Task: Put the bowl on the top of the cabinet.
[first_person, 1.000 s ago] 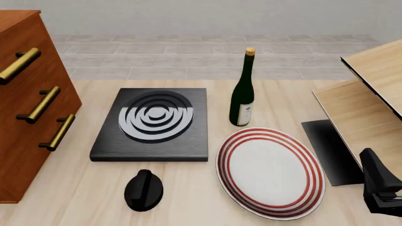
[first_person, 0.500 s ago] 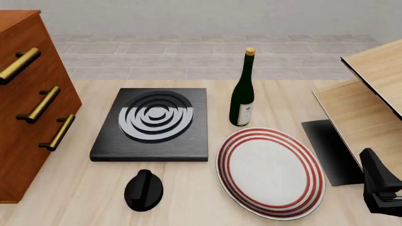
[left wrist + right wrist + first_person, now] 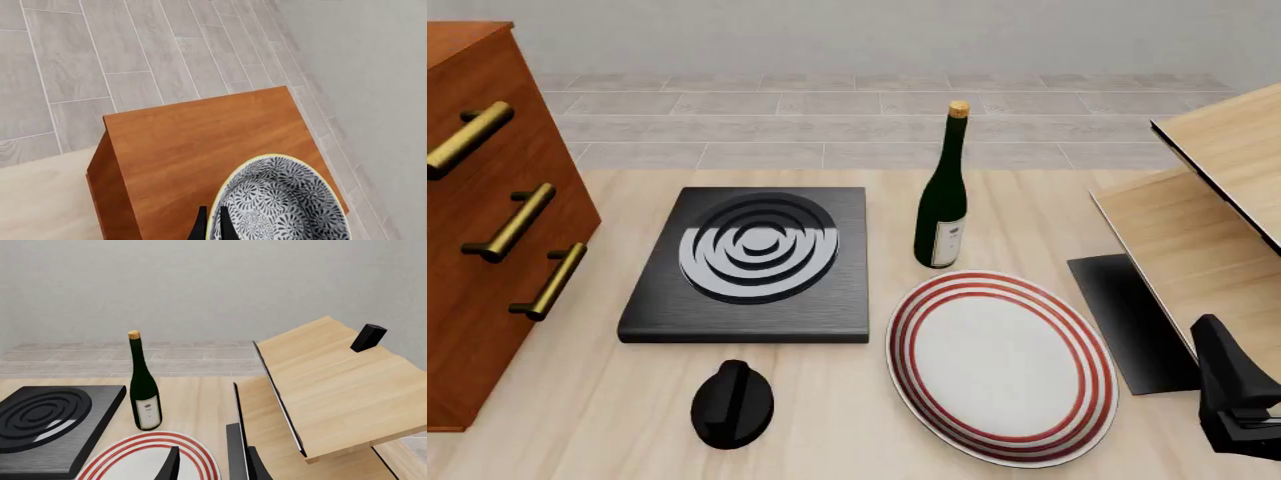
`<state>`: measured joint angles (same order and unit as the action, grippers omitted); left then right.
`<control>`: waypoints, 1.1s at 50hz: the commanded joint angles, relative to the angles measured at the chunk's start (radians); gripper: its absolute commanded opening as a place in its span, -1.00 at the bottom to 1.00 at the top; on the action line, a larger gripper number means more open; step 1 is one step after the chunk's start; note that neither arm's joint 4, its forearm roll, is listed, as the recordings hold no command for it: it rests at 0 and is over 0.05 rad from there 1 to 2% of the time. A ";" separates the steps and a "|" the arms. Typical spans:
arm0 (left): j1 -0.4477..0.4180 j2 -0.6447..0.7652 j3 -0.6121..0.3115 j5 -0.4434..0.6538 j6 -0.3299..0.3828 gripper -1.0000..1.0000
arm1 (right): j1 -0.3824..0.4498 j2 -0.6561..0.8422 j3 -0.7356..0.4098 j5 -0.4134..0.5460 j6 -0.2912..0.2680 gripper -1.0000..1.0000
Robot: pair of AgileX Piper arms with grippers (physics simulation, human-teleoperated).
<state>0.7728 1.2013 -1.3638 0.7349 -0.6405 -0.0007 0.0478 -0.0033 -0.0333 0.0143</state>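
Note:
In the left wrist view the black-and-white floral bowl with its pale yellowish rim hangs over the flat top of the reddish-brown cabinet. My left gripper is shut on the bowl's rim, one finger on each side of it. I cannot tell whether the bowl touches the top. In the front view the cabinet stands at the far left with three brass handles; the bowl and my left gripper are out of that view. My right gripper is open and empty at the front right; it also shows in the right wrist view.
A black hob plate lies mid-table with a black knob in front of it. A dark wine bottle stands behind a white plate with red rings. Pale-wood furniture fills the right side.

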 commanded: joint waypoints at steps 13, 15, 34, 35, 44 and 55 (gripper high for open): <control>-0.059 -0.010 0.042 -0.039 -0.033 1.00 | 0.000 0.000 0.000 0.000 0.000 1.00; -0.051 -0.012 0.040 -0.035 -0.031 1.00 | 0.000 0.001 0.000 0.000 0.000 1.00; -0.054 -0.110 0.049 -0.022 -0.055 1.00 | 0.000 0.001 0.000 0.000 0.001 1.00; -0.060 -0.121 0.049 -0.019 -0.056 1.00 | 0.000 0.001 0.000 0.000 0.000 1.00; -0.093 -0.226 0.042 0.001 -0.094 1.00 | 0.000 0.001 0.000 0.000 0.000 1.00; -0.064 -0.380 0.070 0.027 -0.154 1.00 | 0.000 0.000 0.000 0.000 0.000 1.00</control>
<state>0.7025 0.9381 -1.3107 0.7420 -0.7503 -0.0007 0.0479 -0.0033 -0.0334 0.0143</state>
